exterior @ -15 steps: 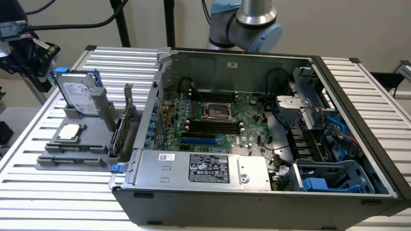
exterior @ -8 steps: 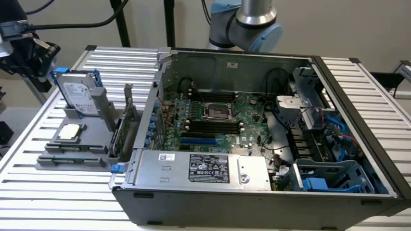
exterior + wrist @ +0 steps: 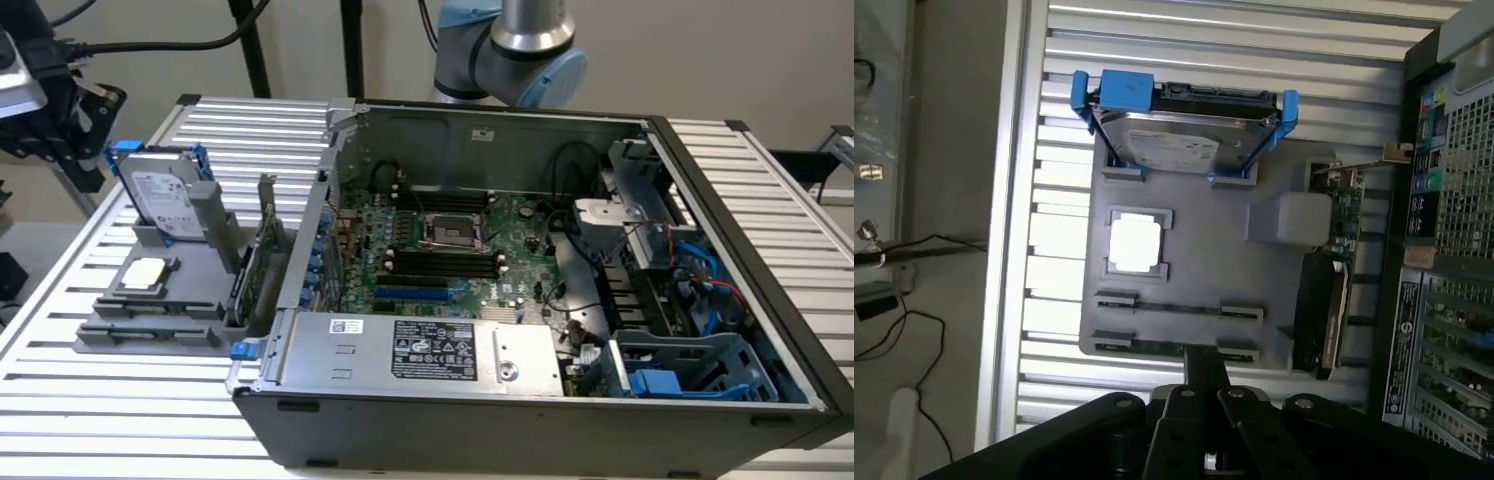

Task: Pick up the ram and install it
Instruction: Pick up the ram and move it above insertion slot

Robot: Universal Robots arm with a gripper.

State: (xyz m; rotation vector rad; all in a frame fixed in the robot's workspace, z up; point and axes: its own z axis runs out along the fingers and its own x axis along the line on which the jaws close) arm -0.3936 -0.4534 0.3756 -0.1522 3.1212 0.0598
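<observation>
Green ram (image 3: 1144,346) lies in the grey tray (image 3: 1204,260) below the gripper (image 3: 1206,362), which is pressed together and empty.

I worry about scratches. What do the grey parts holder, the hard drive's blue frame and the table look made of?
Parts holder: apparently matte grey plastic; dull, no glare.
Blue frame: plastic, judging by its uniform saturated colour; smooth.
Table: likely aluminium, satin; pale ribbed slats catching light.
</observation>
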